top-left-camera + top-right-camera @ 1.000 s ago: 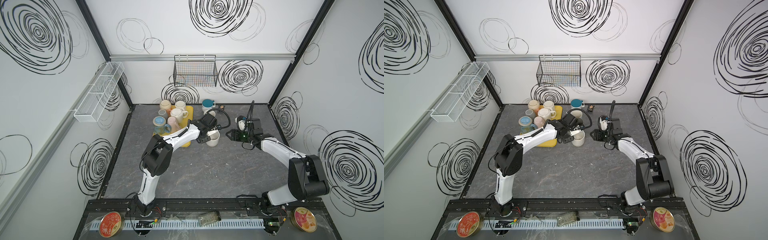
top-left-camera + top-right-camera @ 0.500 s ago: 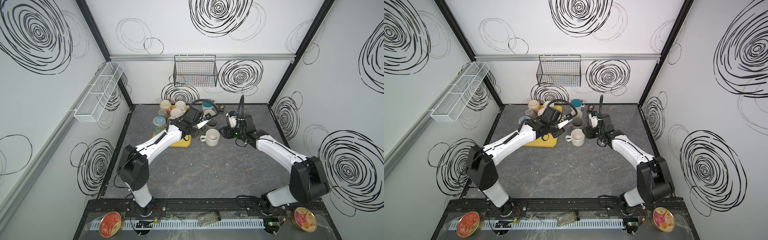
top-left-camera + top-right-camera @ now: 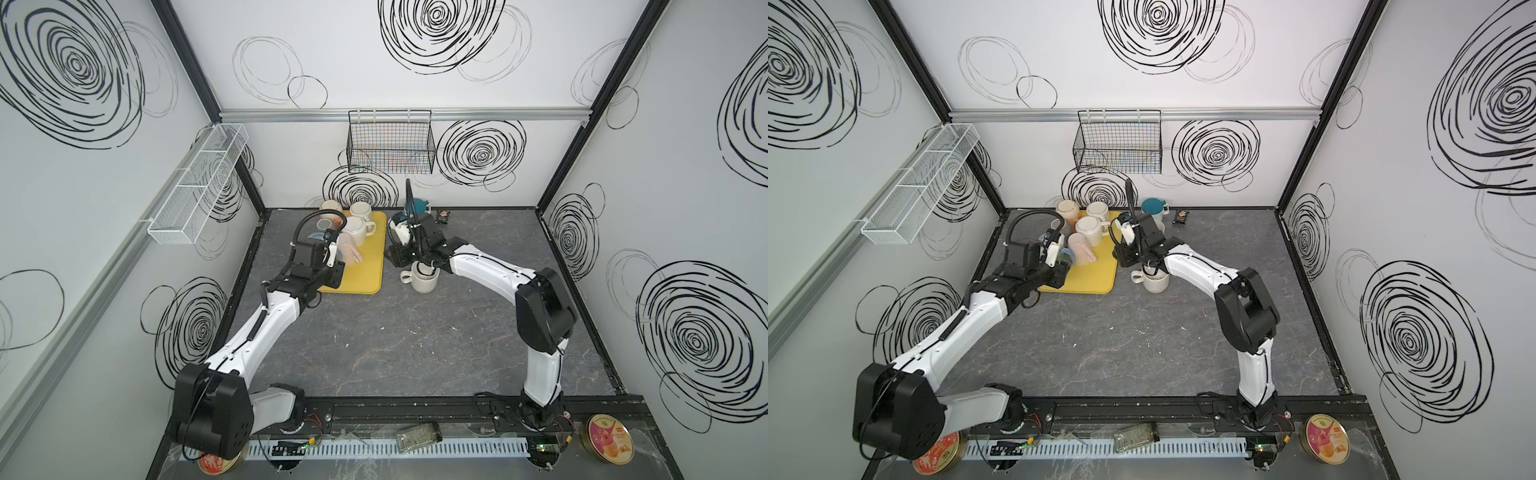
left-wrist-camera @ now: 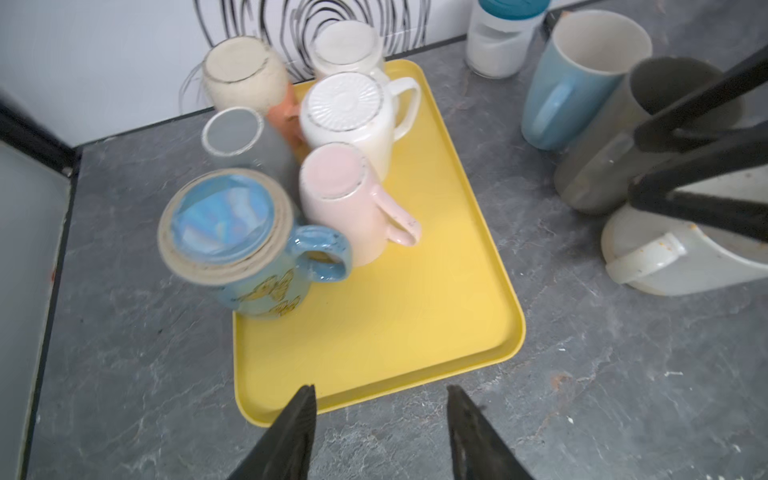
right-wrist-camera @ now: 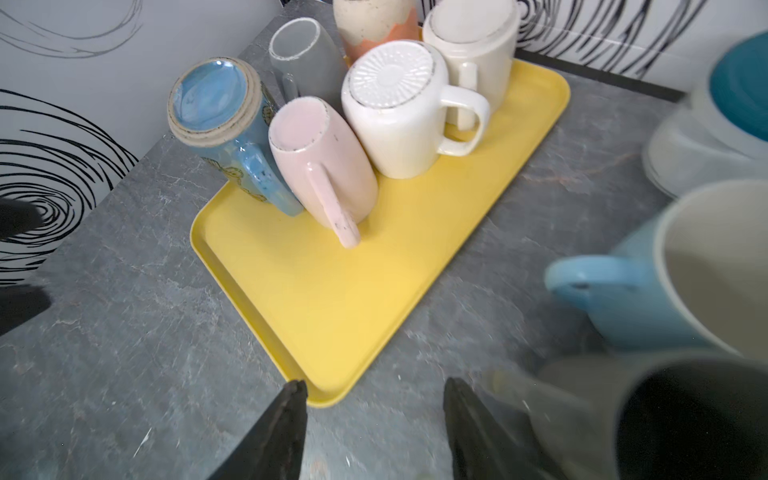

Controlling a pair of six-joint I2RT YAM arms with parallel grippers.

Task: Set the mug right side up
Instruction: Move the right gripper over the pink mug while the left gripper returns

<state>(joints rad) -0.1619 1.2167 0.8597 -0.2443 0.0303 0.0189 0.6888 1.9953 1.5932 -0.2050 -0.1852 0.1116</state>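
- Since the cream mug (image 3: 426, 284) stands upright mid-frame, that one looks done; six upside-down mugs (image 4: 338, 195) wait around the yellow tray (image 4: 374, 332).
- left gripper (image 4: 380, 419) and right gripper (image 5: 374, 415): jaws apart, empty.

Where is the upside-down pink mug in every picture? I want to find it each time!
Top view: the pink mug sits bottom up on the yellow tray, near its left edge.
Top view: same spot on the tray.
Left wrist: on the tray, between the blue mug and the white mug.
Right wrist: again between blue mug and white mug.
Shared landmark: the yellow tray.
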